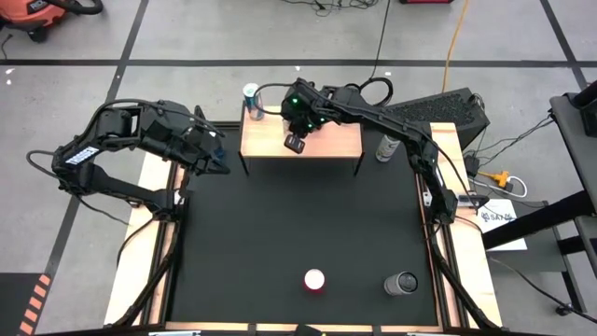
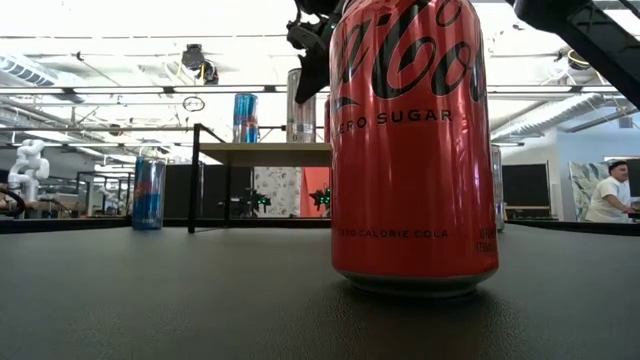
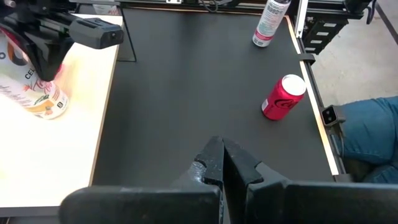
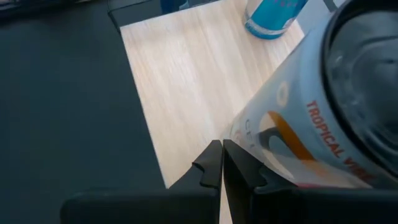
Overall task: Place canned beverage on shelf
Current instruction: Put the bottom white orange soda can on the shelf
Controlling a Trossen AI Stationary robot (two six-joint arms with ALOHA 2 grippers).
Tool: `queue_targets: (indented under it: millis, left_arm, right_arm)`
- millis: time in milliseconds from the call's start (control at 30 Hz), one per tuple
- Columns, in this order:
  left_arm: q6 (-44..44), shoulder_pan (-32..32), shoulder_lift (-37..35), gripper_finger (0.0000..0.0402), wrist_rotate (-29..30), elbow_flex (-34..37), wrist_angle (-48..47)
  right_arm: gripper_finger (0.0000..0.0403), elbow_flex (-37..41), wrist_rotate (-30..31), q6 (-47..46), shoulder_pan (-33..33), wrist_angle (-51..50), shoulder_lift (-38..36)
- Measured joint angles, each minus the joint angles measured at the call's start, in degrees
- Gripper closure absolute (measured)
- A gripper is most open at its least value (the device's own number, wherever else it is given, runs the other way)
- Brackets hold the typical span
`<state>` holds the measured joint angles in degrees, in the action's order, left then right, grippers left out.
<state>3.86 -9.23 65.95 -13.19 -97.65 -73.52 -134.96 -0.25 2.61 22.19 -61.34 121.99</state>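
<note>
While your right gripper (image 4: 221, 163) hangs over the light-wood shelf (image 1: 326, 143), fingers pressed together and holding nothing, a white can (image 4: 323, 124) lettered "TROPICAL" sits just beside them on the board. A blue can (image 1: 251, 100) stands at the shelf's far left corner. Your left gripper (image 3: 222, 163) (also pinched shut, empty) waits near the table's left edge. On the black mat, a glossy red can (image 2: 412, 145) reads "ZERO SUGAR" and "ZERO CALORIE COLA".

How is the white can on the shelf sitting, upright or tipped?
Upright: in the low view the white can stands straight on the shelf, its base flat on the board.
</note>
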Motion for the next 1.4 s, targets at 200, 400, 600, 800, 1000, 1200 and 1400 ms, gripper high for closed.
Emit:
queue_targets:
  millis: [200,400,600,800,1000,1200,1400]
  left_arm:
    - [0.0,0.0,0.0,0.0402,0.0,0.0,0.0]
    - [0.0,0.0,0.0,0.0402,0.0,0.0,0.0]
    - [0.0,0.0,0.0,0.0401,0.0,0.0,0.0]
    - [1.3,0.0,0.0,0.0402,0.0,0.0,0.0]
    - [1.5,0.0,0.0,0.0402,0.0,0.0,0.0]
    - [1.5,0.0,0.0,0.0402,0.2,0.0,-0.8]
    - [1.6,0.0,0.0,0.0402,0.2,0.0,-1.2]
  right_arm:
    - [0.0403,0.0,0.0,0.0,0.7,1.7,0.0]
    - [0.0403,0.0,-0.1,0.0,1.3,3.5,0.1]
    - [0.0403,0.0,-1.9,-0.4,1.5,5.9,0.1]
    - [0.0403,0.0,-2.9,-0.4,1.8,7.3,0.2]
    - [0.0403,-0.1,-3.0,-1.0,2.2,8.6,2.1]
    - [0.0403,-0.1,-2.8,-0.4,2.3,10.2,3.6]
    - [0.0403,-0.1,-3.1,-1.3,2.0,10.1,3.0]
